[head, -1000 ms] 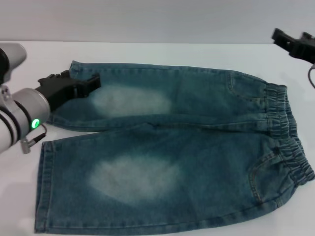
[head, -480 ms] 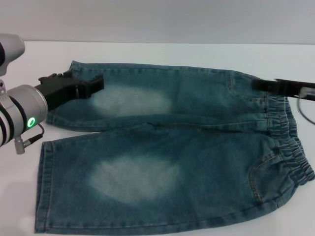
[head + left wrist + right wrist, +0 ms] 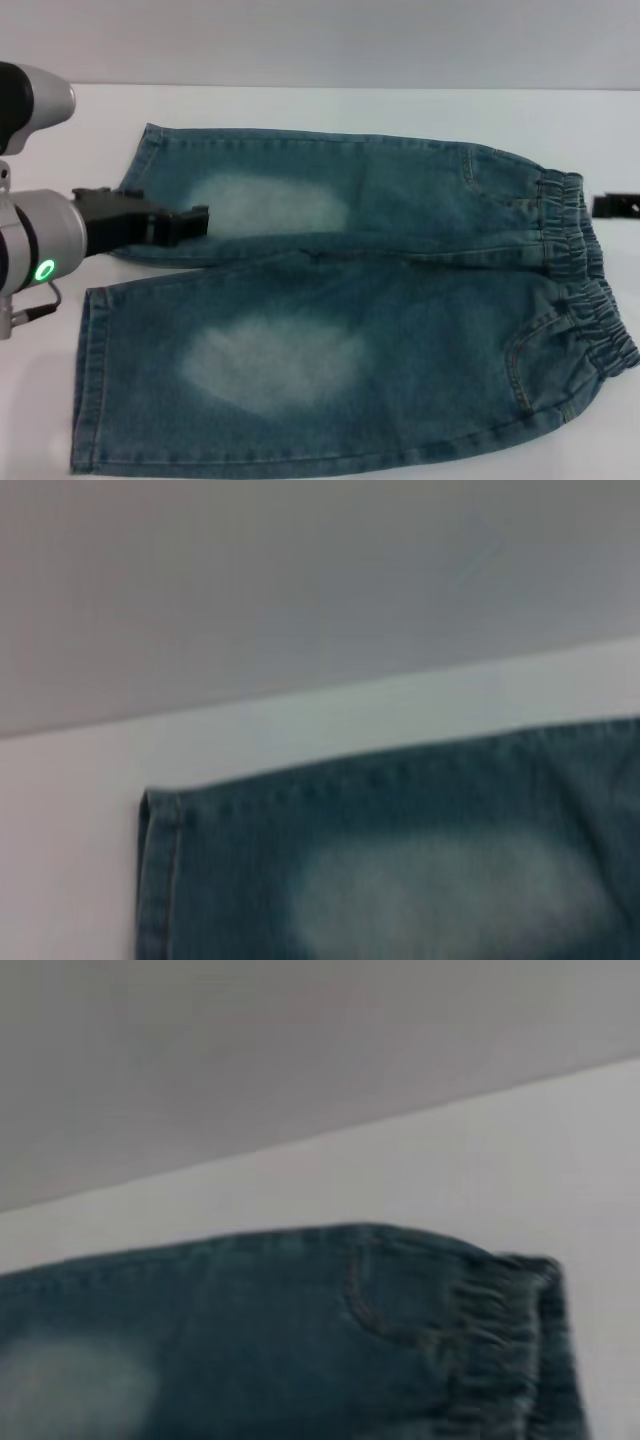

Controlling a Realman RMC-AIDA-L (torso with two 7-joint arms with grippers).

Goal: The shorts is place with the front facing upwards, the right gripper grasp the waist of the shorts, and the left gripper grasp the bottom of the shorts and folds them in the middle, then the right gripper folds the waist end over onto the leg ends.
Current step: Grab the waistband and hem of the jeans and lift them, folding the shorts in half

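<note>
Shorts [image 3: 400, 300], one pair, lie flat on the white table [image 3: 330, 110], long axis left to right: waist end [image 3: 585, 270] at right, two leg ends [image 3: 100, 330] at left. Left gripper [image 3: 190, 222] reaches rightward, low over the far leg's hem; whether it is open cannot be told. Right gripper [image 3: 615, 206] barely shows at the right edge beside the waist, its state hidden.

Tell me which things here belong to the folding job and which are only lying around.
Job:
- shorts, flat, front up
- waist end
- leg ends
- left tool, over the far leg
- right tool, beside the waist

Lying around:
- nothing; only the white table
</note>
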